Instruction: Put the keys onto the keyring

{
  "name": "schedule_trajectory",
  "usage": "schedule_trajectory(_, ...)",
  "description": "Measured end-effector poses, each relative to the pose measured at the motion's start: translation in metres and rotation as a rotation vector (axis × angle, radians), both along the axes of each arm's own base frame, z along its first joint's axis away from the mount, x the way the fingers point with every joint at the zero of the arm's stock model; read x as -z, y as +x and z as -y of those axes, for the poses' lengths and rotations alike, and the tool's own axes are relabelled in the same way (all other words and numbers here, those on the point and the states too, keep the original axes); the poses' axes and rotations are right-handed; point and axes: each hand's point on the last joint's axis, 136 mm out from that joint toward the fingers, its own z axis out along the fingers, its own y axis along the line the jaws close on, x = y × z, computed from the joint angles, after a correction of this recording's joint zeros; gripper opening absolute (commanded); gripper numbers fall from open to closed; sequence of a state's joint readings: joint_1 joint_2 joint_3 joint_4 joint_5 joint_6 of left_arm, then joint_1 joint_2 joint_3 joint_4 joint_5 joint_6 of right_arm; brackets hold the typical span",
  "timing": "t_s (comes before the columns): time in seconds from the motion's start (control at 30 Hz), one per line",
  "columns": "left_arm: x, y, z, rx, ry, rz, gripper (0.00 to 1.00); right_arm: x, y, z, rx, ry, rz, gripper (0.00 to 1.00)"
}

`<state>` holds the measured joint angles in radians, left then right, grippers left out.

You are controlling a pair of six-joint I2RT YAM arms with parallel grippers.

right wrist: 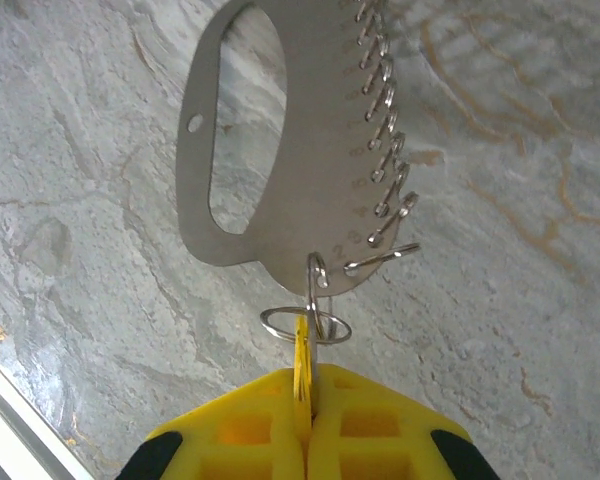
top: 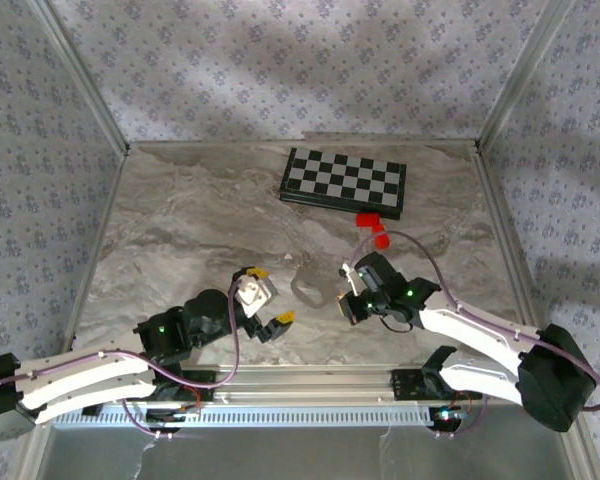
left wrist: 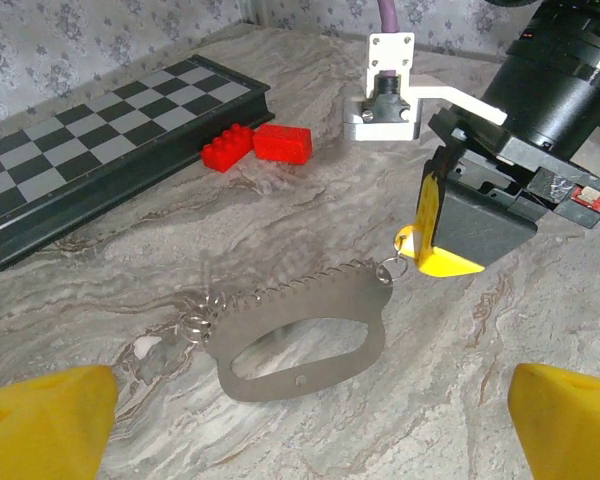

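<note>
The keyring (left wrist: 310, 300) is a flat silvery oval plate with a row of wire hooks along one edge, lying on the marble table between the arms (top: 308, 285). My right gripper (right wrist: 305, 400) is shut on a key (right wrist: 302, 350) with a thin yellow head, held edge-on between the yellow pads. A small split ring (right wrist: 280, 325) at the key's head is caught on the end hook of the keyring (right wrist: 310, 150). The left wrist view has the right gripper (left wrist: 430, 235) at the plate's right end. My left gripper (left wrist: 305, 425) stands wide open just short of the plate, holding nothing (top: 268, 297).
A folded chessboard (top: 344, 183) lies at the back of the table, with two red blocks (top: 370, 225) just in front of it (left wrist: 258, 145). Metal frame posts and patterned walls bound the table (top: 180, 230).
</note>
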<state>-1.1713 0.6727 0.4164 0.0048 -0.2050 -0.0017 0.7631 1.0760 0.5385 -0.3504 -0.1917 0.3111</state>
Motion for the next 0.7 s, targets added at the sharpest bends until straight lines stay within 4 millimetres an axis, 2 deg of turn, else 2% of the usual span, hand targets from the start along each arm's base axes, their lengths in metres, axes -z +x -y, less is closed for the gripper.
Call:
schedule_trajectory(0.17, 0.002, 0.000, 0.002, 0.004, 0.010, -0.006, 1.00, 0.012, -0.007, 0.006, 0.031, 0.002, -0.036, 0.00)
schedule_trajectory(0.4, -0.007, 0.003, 0.008, 0.005, -0.009, 0.001, 1.00, 0.023, -0.016, 0.014, 0.073, 0.016, -0.068, 0.00)
schedule_trajectory(0.7, -0.008, 0.003, 0.008, 0.008, -0.007, 0.008, 0.99, 0.029, -0.021, 0.018, 0.122, 0.034, -0.097, 0.00)
